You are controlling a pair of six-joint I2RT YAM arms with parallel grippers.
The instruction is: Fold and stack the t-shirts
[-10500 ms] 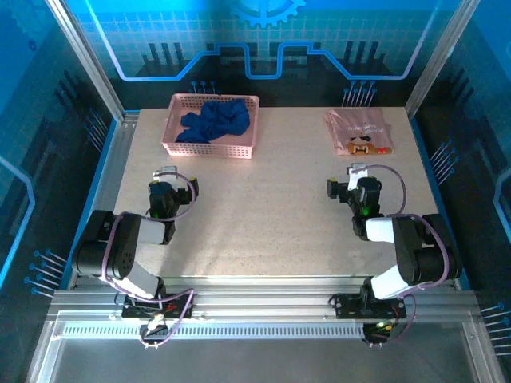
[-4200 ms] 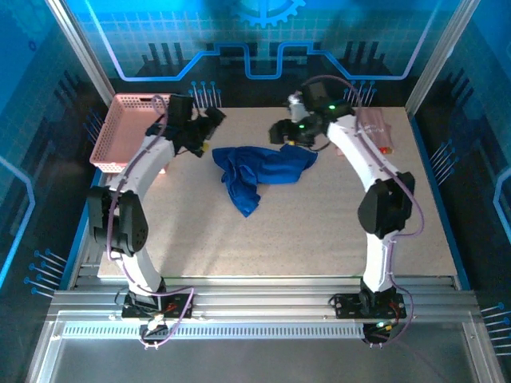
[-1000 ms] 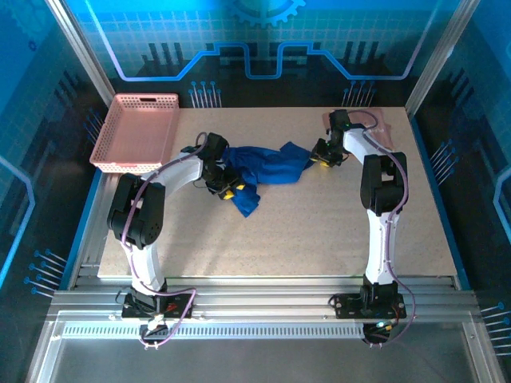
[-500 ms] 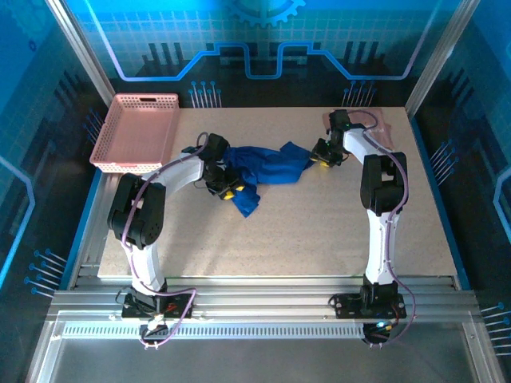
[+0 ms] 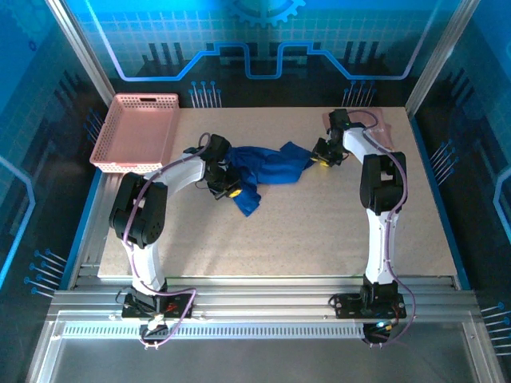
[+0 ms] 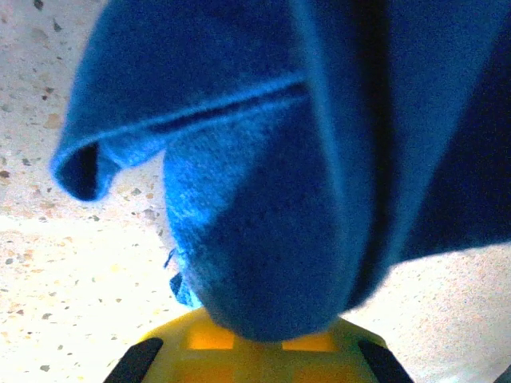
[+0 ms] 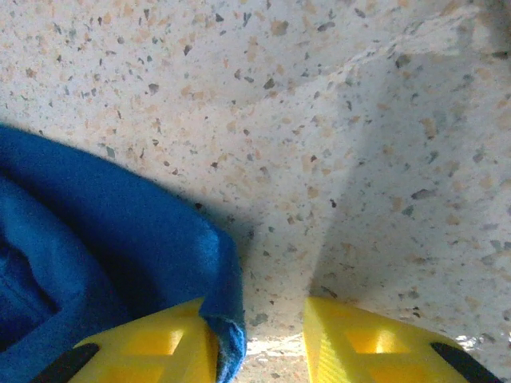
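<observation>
- Basket [image 5: 137, 132] at the far-left corner of the table [image 5: 279, 239].
- Left gripper [image 5: 226, 187] pinches the left end of the blue shirt [image 5: 267, 163], crumpled mid-table.
- Right gripper [image 7: 259, 339] spread, shirt hem against one finger.
- Pink shirt [image 5: 385, 121] far right.

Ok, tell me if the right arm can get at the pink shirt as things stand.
Probably yes. The pink shirt lies just behind the right gripper, with nothing between them. Its jaws stand open at the edge of the blue shirt.

Robot lab cell: aluminium frame [image 5: 81, 49], blue circuit-print walls [image 5: 160, 32].
</observation>
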